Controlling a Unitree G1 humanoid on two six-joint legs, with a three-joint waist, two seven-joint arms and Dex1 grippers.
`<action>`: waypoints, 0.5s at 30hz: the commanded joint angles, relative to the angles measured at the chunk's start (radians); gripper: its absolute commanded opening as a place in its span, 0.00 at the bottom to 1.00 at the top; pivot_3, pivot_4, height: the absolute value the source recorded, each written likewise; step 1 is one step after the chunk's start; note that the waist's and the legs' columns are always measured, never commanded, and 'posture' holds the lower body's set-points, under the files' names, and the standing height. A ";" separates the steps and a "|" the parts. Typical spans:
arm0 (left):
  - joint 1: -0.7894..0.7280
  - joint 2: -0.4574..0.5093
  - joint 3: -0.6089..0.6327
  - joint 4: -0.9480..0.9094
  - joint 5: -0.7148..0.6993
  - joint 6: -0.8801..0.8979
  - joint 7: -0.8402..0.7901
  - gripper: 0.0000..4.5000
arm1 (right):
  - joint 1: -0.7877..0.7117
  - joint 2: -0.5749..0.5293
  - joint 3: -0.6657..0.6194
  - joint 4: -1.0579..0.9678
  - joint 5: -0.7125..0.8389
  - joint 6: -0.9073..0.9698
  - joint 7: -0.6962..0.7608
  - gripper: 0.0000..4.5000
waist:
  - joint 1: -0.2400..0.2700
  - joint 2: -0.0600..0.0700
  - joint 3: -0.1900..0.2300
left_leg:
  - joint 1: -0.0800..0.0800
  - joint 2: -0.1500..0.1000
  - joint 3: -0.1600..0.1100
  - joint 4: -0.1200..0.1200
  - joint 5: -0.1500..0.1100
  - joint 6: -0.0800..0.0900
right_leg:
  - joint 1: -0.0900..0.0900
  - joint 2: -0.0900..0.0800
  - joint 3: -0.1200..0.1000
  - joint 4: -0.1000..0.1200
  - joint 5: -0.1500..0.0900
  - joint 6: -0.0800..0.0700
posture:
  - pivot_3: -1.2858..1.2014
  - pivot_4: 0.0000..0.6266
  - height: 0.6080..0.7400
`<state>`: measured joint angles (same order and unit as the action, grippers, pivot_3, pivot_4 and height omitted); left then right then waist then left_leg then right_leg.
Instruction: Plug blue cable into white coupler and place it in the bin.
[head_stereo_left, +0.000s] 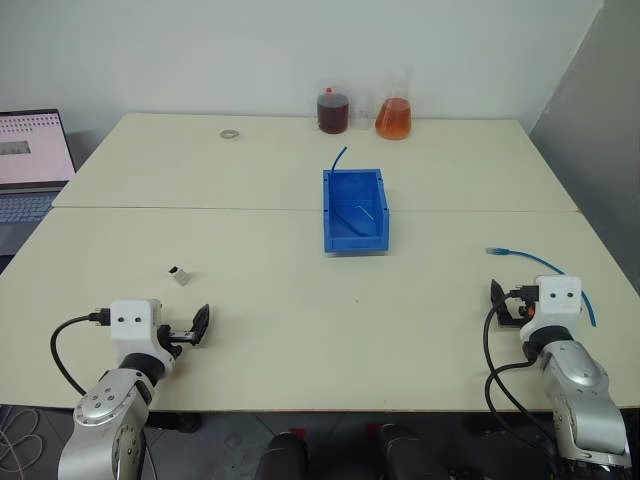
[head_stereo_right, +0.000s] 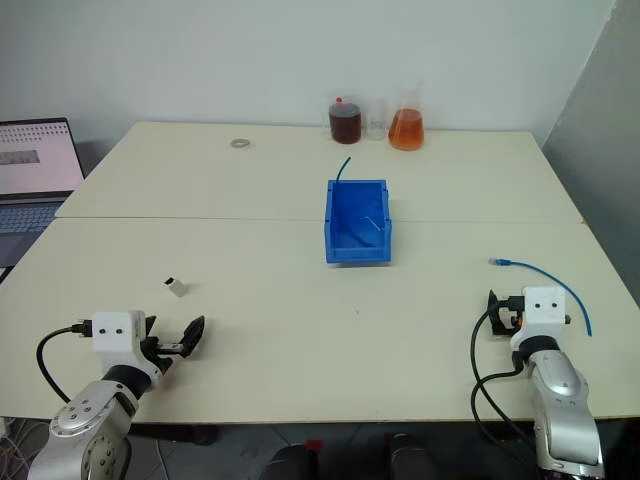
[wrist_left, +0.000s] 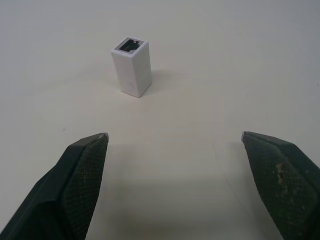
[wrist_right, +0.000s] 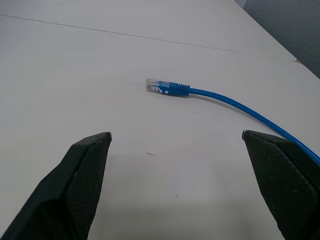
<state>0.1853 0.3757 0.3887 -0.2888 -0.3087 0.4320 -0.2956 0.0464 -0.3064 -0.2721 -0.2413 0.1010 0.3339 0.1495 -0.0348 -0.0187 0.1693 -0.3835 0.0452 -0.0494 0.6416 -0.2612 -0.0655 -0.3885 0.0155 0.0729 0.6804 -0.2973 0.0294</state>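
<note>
Coupler: white coupler (wrist_left: 131, 66) stands upright on table (head_stereo_left: 300, 300), socket opening up, ahead of left gripper (head_stereo_left: 200, 324), approx 11 o'clock from it in head view. Apart, no contact.
Cable: blue cable (wrist_right: 220, 99) lies flat, clear plug end (head_stereo_left: 496, 252) at approx 12 o'clock from right gripper (head_stereo_left: 497, 297), rest curving off toward table's right edge.
Bin: bin (head_stereo_left: 354, 209) mid-table, approx 12 o'clock from table centre, well apart from both arms. A thin blue cable bit (head_stereo_left: 341, 159) pokes up at its far rim.
L claw: fingers spread wide, nothing held.
R claw: fingers spread wide, nothing held.
Risk 1: coupler small and tall on a narrow base; a finger nudging it on approach would prob tip or skid it, socket then badly oriented for mating.
Risk 2: plug lies loose on smooth top; closing off-centre could push it away or grab cord behind boot, leaving plug floppy for insertion.
Risk 3: cable tail runs near right edge; its drag could pull plug out of line w/ socket.
Surface: pale cream tabletop, two tables butted w/ a seam across, smooth, few specks.
Room: plain white wall behind; dark-red jar (head_stereo_left: 333, 111) and orange flask (head_stereo_left: 394, 117) at far edge, 12 o'clock; small ring (head_stereo_left: 230, 133) at 11; laptop (head_stereo_left: 30, 165) off table at 10.
</note>
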 joint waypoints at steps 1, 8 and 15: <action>-0.006 0.010 0.001 -0.052 -0.007 -0.010 -0.005 1.00 | 0.007 0.000 -0.008 -0.042 0.002 -0.019 -0.004 0.99 | 0.000 0.000 0.000 | 0.000 0.000 0.000 0.000 0.000 0.000 | 0.000 0.000 0.000 0.000 0.000 0.000 | 0.52 0.24 1.00; -0.082 0.056 -0.122 -0.158 -0.060 0.096 -0.092 1.00 | 0.010 -0.015 -0.021 -0.056 0.013 0.000 0.007 0.99 | 0.001 0.000 0.000 | 0.000 0.000 0.000 0.000 0.000 0.000 | 0.000 0.000 0.000 0.000 0.000 0.000 | 0.52 0.24 1.00; -0.339 0.196 -0.384 -0.190 -0.126 0.189 -0.365 1.00 | -0.064 -0.135 -0.031 -0.033 0.064 0.048 0.134 0.99 | 0.002 0.001 0.001 | 0.000 -0.001 0.000 0.001 0.000 0.000 | 0.000 0.000 0.000 0.000 0.000 0.000 | 0.52 0.24 1.00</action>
<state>-0.0962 0.5521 0.0732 -0.4608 -0.4059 0.6139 -0.5717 0.0228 -0.3837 -0.2760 -0.2657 0.1406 0.3841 0.2194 -0.0331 -0.0180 0.1704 -0.3839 0.0443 -0.0491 0.6429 -0.2611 -0.0656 -0.3882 0.0158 0.0730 0.6808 -0.2969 0.0299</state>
